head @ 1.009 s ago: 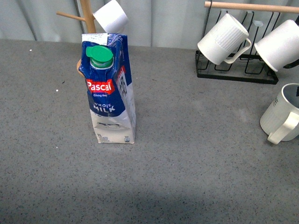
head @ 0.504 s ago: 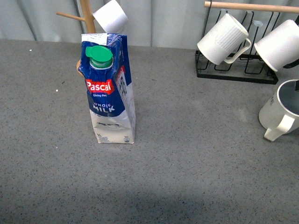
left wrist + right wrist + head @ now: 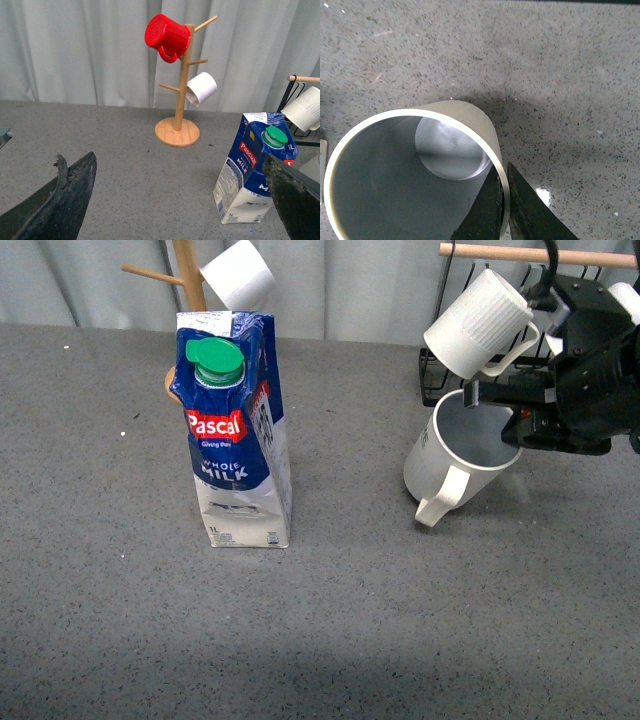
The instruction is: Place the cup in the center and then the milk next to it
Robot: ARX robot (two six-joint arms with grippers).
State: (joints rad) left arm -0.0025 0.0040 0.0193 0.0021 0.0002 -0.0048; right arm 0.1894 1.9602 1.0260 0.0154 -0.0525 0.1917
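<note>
The cup (image 3: pixel 448 462), cream-white with a greyish inside and a loop handle, hangs tilted above the table right of centre. My right gripper (image 3: pixel 478 398) is shut on its rim. In the right wrist view the fingers pinch the rim wall of the cup (image 3: pixel 410 170), one inside and one outside, at my right gripper (image 3: pixel 503 200). The milk (image 3: pixel 235 430), a blue-and-white Pascal carton with a green cap, stands upright left of centre. It also shows in the left wrist view (image 3: pixel 252 187). My left gripper (image 3: pixel 180 200) is open, away from the carton.
A black wire rack (image 3: pixel 500 390) at the back right holds a whiter ribbed mug (image 3: pixel 480 325). A wooden mug tree (image 3: pixel 181 100) behind the carton carries a red mug (image 3: pixel 167 35) and a small plain white cup (image 3: pixel 202 87).
The cup has been lifted from the table's right edge and carried left toward the centre, tilting as it went. My right arm has come into the front view. The carton has not moved.
</note>
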